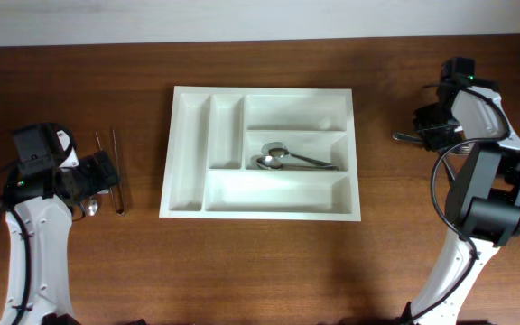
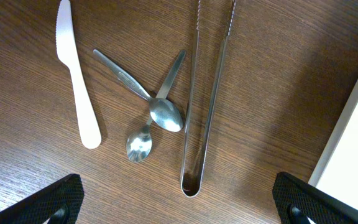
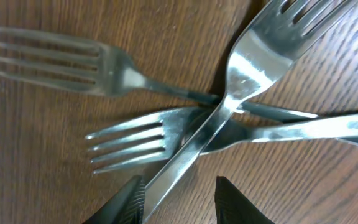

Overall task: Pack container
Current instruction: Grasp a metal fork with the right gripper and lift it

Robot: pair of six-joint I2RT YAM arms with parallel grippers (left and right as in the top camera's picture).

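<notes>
Container (image 1: 188, 153): white, flat at the middle of the dark wood-grain table (image 1: 260, 271), pale wall band (image 1: 260, 18) along the far edge.
Long axis left to right, square to the table edge; two narrow slots at the left arm's end, three long ones toward the right, two spoons (image 1: 287, 160) in the middle long one. Left gripper (image 2: 182, 202) spread wide above crossed spoons (image 2: 157, 121), tongs (image 2: 207, 106) and a white plastic knife (image 2: 76, 81). Right gripper (image 3: 180, 199) part-way apart astride the handle of the top fork (image 3: 241, 68), not clamped.

left end effector (image 2: 182, 202): jaws wide apart | right end effector (image 3: 180, 202): jaws narrowly apart
</notes>
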